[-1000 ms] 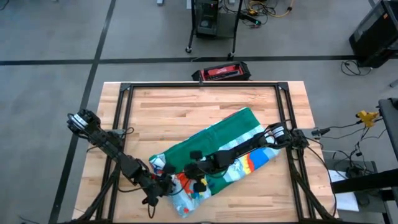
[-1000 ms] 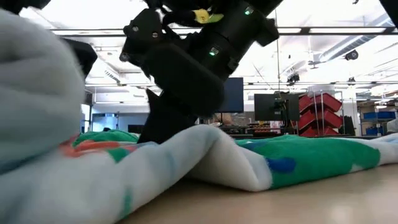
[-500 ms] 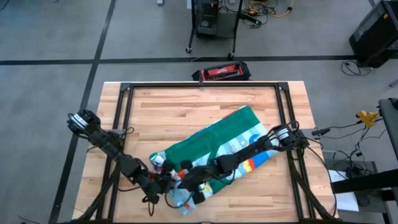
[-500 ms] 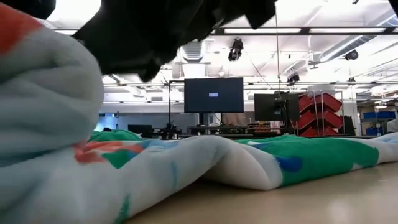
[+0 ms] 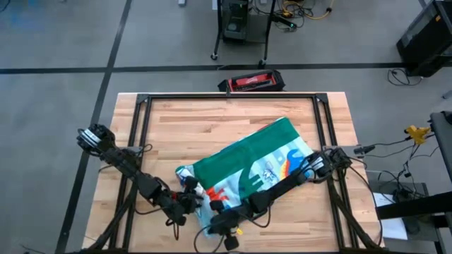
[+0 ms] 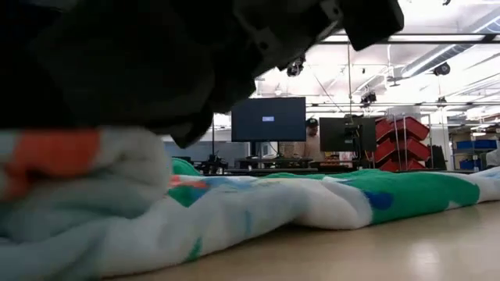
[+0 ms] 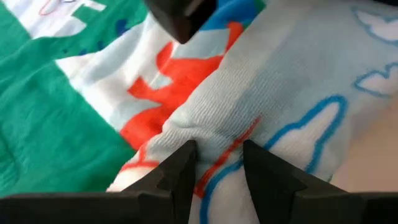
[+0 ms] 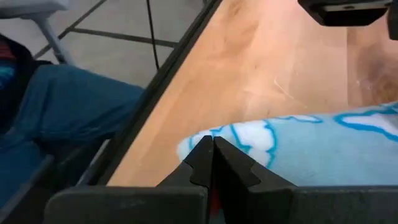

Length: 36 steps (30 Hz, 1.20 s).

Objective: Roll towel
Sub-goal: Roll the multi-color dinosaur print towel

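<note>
The tabletop [image 5: 212, 123] is a pale wooden butcher-block surface, seen from above as a rectangle framed by dark metal rails that run along its back edge and down both sides. Its far strip is bare wood.

The towel [image 5: 247, 166] lies directly on it, stretched diagonally from the right middle toward the near edge. A broad green back faces up on the far side, while the pale striped face with red, green and blue dinosaur prints shows along the near side. At the near left end the cloth is bunched into a thick fold. In the low view this fold [image 6: 86, 195] rests on the wood.
</note>
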### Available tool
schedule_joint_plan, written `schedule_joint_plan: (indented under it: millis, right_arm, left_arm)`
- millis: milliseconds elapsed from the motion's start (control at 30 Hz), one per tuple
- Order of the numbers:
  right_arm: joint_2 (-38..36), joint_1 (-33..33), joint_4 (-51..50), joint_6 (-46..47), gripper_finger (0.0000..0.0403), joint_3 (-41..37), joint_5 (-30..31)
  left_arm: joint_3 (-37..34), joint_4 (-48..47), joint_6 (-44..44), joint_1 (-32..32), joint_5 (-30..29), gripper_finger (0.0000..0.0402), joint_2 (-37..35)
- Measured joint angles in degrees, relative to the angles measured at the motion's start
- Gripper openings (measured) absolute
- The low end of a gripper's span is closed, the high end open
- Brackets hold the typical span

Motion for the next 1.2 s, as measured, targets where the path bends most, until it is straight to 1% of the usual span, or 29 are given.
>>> schedule_joint_plan:
  millis: [67, 167, 233, 300, 400, 467, 533, 600, 767, 833, 900, 967, 1033, 1100, 1200]
  right_arm:
    - [-0.79, 0.01, -0.64, -1.94, 0.0, -0.08, 0.33]
    - [-4.21, -0.05, -2.01, -7.95, 0.0, -0.17, 0.92]
    - [-6.64, -1.18, -4.15, -10.8, 0.0, 0.0, 0.75]
    - [-7.53, -3.51, -4.73, -12.27, 0.0, -0.07, 0.81]
    - [-6.57, -7.24, -5.06, -14.23, 0.0, -0.31, -0.3]
    - [-5.46, -8.76, -4.22, -14.5, 0.0, -0.31, -4.12]
    - [-4.06, -8.98, -2.4, -14.43, 0.0, -0.31, -7.98]
    - [-2.44, -8.68, -0.72, -14.78, 0.0, -0.31, -10.45]
    - [0.84, -7.89, 3.41, -14.13, 0.0, -0.18, -10.96]
    - [2.1, -7.88, 4.15, -12.93, 0.0, -0.15, -10.99]
    - [2.84, -7.84, 4.55, -11.83, 0.0, -0.04, -10.86]
    - [3.43, -7.8, 4.94, -11.54, 0.0, 0.0, -10.81]
    - [3.82, -7.68, 6.03, -11.18, 0.0, -0.02, -10.77]
    - [3.82, -7.54, 6.24, -11.34, 0.0, -0.19, -10.72]
    - [3.87, -7.41, 6.48, -11.79, 0.0, -0.26, -10.23]
  left_arm:
    - [-0.63, 1.26, 0.02, -0.02, -0.06, 0.0118, 0.0]
    - [-0.97, 1.42, -0.02, -0.15, -0.08, 0.0118, -0.02]
    - [-1.01, 1.39, 0.0, -0.29, -0.23, 0.0118, -0.04]
    - [-0.9, 1.33, 0.01, -0.28, -0.22, 0.0118, -0.04]
    - [-0.79, 1.22, 0.0, -0.28, -0.22, 0.0118, -0.07]
    - [-0.83, 1.17, -0.24, -0.27, -0.25, 0.0118, -0.32]
    - [-0.83, 1.02, -1.2, -0.28, -0.35, 0.0118, -0.41]
    - [-0.85, 0.63, -1.47, -0.26, -0.99, 0.0118, -0.68]
    - [-0.92, -2.04, -1.91, 0.1, -5.08, 0.0118, -2.8]
    - [-0.94, -4.66, -3.03, 0.64, -7.39, 0.0118, -5.04]
    - [-1.03, -9.74, -5.16, 0.94, -10.59, 0.0118, -8.18]
    - [-1.05, -16.29, -8.83, 0.95, -14.81, 0.0118, -11.8]
    - [-1.06, -25.13, -14.59, 0.93, -18.07, 0.0118, -15.91]
    - [-1.24, -31.79, -20.05, 0.94, -19.88, 0.0118, -19.7]
    - [-2.03, -35.35, -23.96, 0.71, -19.63, 0.0118, -24.18]
